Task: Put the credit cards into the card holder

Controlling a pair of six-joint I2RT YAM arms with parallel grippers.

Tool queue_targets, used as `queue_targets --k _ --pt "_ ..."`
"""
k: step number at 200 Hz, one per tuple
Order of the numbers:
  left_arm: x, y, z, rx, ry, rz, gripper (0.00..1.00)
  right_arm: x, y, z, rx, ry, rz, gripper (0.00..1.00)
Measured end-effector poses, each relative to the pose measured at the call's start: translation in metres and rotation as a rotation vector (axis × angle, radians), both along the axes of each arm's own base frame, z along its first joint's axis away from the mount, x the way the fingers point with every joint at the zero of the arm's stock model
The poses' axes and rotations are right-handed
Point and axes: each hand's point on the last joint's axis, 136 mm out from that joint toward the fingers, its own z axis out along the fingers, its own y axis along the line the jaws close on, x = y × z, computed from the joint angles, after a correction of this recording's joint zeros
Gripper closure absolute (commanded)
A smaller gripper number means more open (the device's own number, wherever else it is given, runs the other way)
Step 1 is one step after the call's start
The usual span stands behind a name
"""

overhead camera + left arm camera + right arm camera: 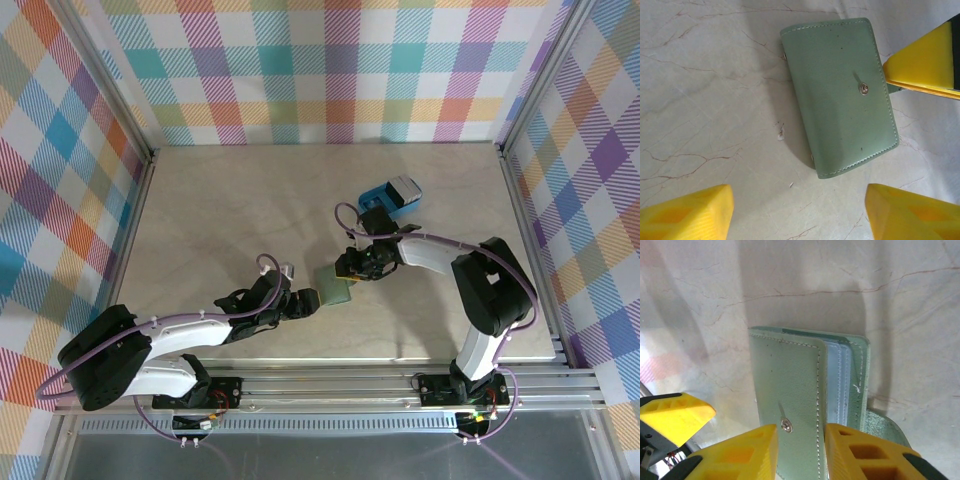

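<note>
The jaws of the left gripper (799, 200) stood wide with nothing between them. Its yellow fingers (690, 215) sat in the bottom corners of the left wrist view, and the lower corner of the holder (840, 95) lay just above the gap. The jaws of the right gripper (801, 432) were narrow. The stitched edge of the holder's flap ran into the slot between them at the bottom of the right wrist view; whether they pinched it could not be told.

The pale marbled surface (250, 200) took up the middle of the top view. The two grippers met just below and right of its centre, the left from the lower left and the right from the right.

A blue tray (372, 196) sat right of centre, above the right gripper and apart from it.

The sage-green holder lay flat on the surface between the two grippers, touched by the right one on its right edge.

A grey-white card (405, 187) rested at the tray's right end.

Beside the flap, pale layered edges showed inside the holder; cards or pockets, it could not be told.

A small metal snap (863, 88) sat on the flap.
</note>
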Motion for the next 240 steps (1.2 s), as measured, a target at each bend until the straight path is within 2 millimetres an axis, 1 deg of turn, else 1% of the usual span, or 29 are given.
queue_targets --k 19,49,87,107,162,220,240 --pt "0.002 -0.001 0.003 0.0 -0.001 0.002 0.33 -0.002 0.002 0.005 0.025 0.003 -0.002 0.74" --pt "0.005 -0.005 0.009 -0.006 -0.007 0.002 0.33 -0.001 0.01 0.015 0.084 -0.005 0.009 0.75" --pt "0.005 -0.005 -0.002 0.018 0.016 0.001 0.34 -0.006 0.016 0.016 0.138 0.013 0.018 0.75" --pt "0.005 -0.005 -0.003 0.022 0.019 0.002 0.34 -0.006 0.018 0.019 0.159 0.018 0.02 0.76" --pt "0.009 0.006 -0.008 0.043 0.038 0.032 0.46 -0.006 0.025 0.026 0.205 0.01 0.037 0.79" --pt "0.01 0.007 -0.008 0.043 0.038 0.036 0.49 -0.009 0.034 0.032 0.243 0.004 0.06 0.8" --pt "0.011 0.01 -0.009 0.049 0.04 0.042 0.51 -0.011 0.037 0.033 0.25 0.003 0.068 0.8"
